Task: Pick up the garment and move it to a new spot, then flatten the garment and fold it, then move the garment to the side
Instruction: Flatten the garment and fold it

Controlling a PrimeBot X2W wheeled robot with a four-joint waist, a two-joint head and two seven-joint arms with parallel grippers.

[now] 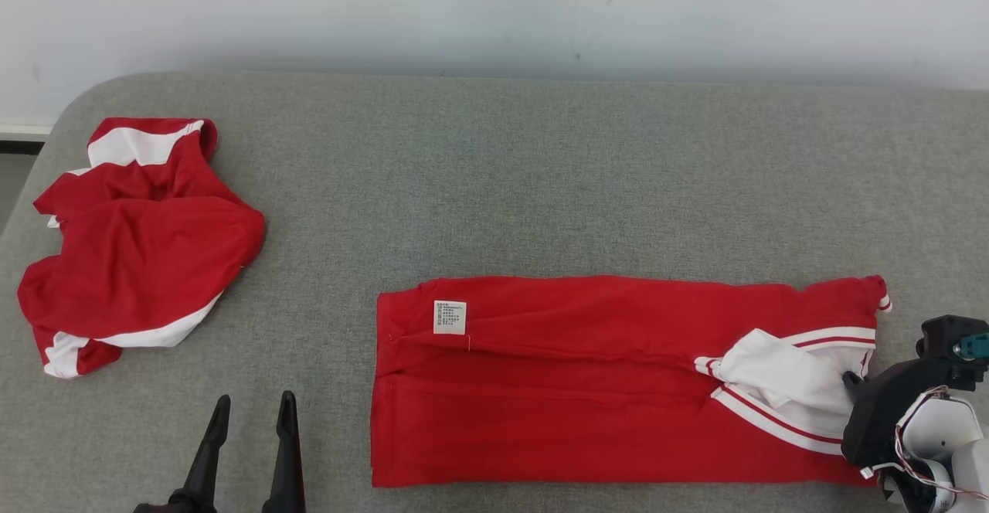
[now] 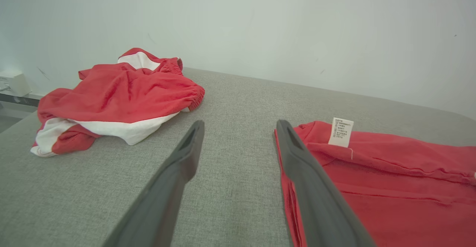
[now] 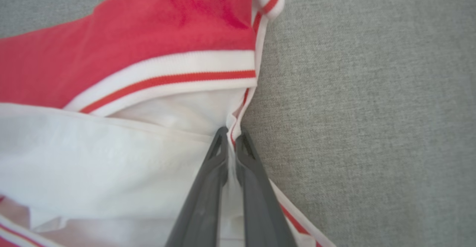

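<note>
Garment (image 1: 587, 389), red with white striped trim: lies flat as a long folded band across the near middle of the grey table (image 1: 541, 188), with white lining and collar bunched at the right end. Seems laid out this way for folding over on itself, end to end.

Right gripper (image 1: 850, 380): closed tight on the striped edge at that right end, with a thin layer of cloth pinched between the fingers. Grips there, apparently, to lift the end and carry it over toward the left.

Left gripper (image 1: 256, 397): wide open, holding nothing, poised near the band's left end and clear of the cloth. Probably kept ready to pin or take that end.

Care label (image 1: 450, 317): faces up near the left end, which suggests an inner side turned outward.

Crumpled bundle (image 1: 139, 250) of the same red and white: sits well apart at the far left of the table, out of the working area.

Right wrist view: gives the grip itself, fingers nearly together with the white-and-red hem running up between them. In the head view, hidden behind the gripper's dark body.

Left wrist view: shows the label apparently standing up off the cloth, and the bundle's gathered elastic edge, both seen from a low side angle.

Head view: gives the band's whole outline, both ends at once.
</note>
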